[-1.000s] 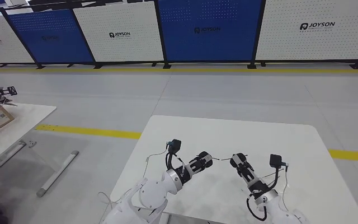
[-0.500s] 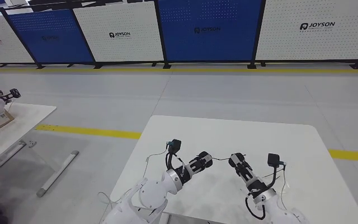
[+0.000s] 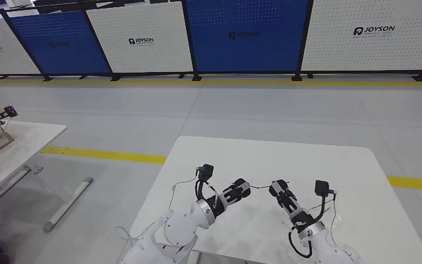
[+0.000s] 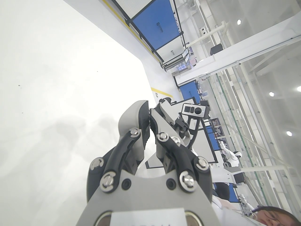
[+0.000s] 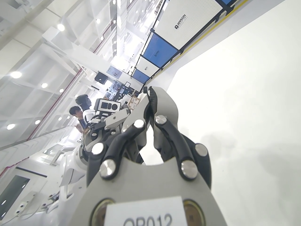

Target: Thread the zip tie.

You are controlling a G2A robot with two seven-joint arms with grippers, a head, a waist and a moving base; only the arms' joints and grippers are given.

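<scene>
The zip tie is a thin dark strand hanging just above the near half of the table, stretched almost level between the two grippers. The left gripper meets one end of it. Its fingers are pressed flat together with no gap, though the strand itself is too thin to make out between the pads in the left wrist view. The right gripper meets the other end, also pinched tight, with a small dark tip poking out past its fingertips. The two grippers point at each other, tips near but apart, both raised off the white tabletop. Beyond the table lies a grey floor with a yellow line. A row of blue and white panels stands at the back. The corner of another table sits off to the left.
</scene>
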